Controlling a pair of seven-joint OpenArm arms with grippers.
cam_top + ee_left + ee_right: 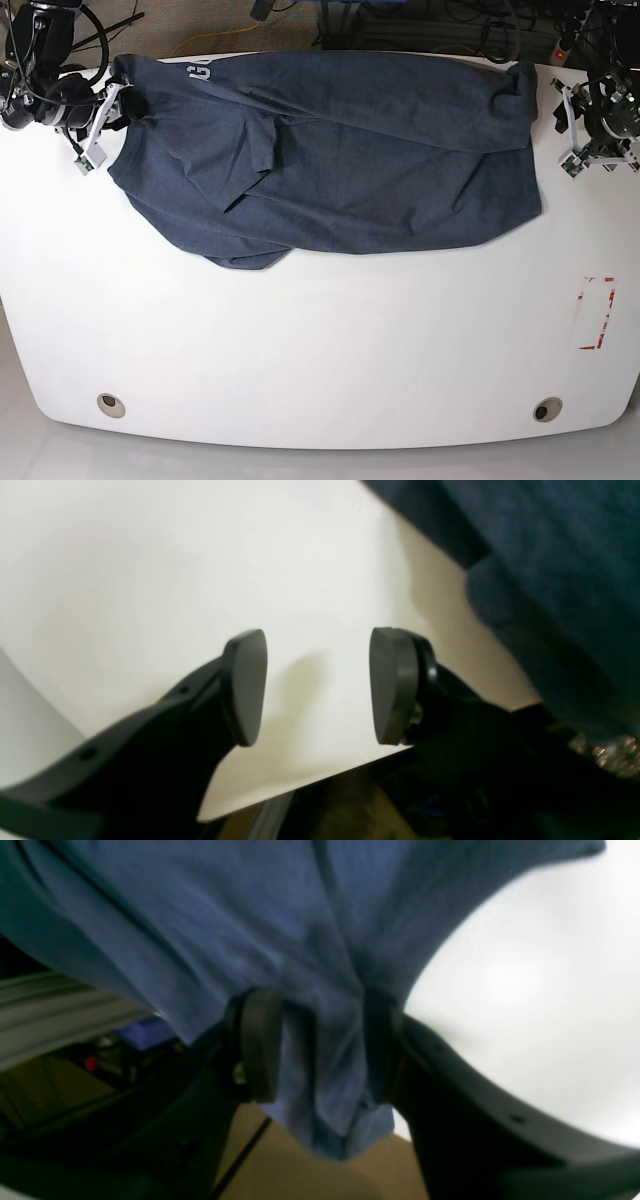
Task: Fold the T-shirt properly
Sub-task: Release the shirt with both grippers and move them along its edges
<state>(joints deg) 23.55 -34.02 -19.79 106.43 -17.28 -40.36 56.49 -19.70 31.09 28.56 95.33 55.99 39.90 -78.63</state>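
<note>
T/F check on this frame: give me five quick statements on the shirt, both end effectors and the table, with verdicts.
1. The right end effector has cloth of the T-shirt between its fingers. True.
2. The left end effector is clamped on the shirt. False: its fingers stand apart over bare white table, with the shirt off to one side.
3. The shirt lies along the far part of the table. True.
4. The shirt is neatly folded into a small rectangle. False: it is spread wide and rumpled, with one side doubled over.
5. A red-outlined rectangle mark lies under the shirt. False: it sits apart, on bare table nearer the front edge.
</note>
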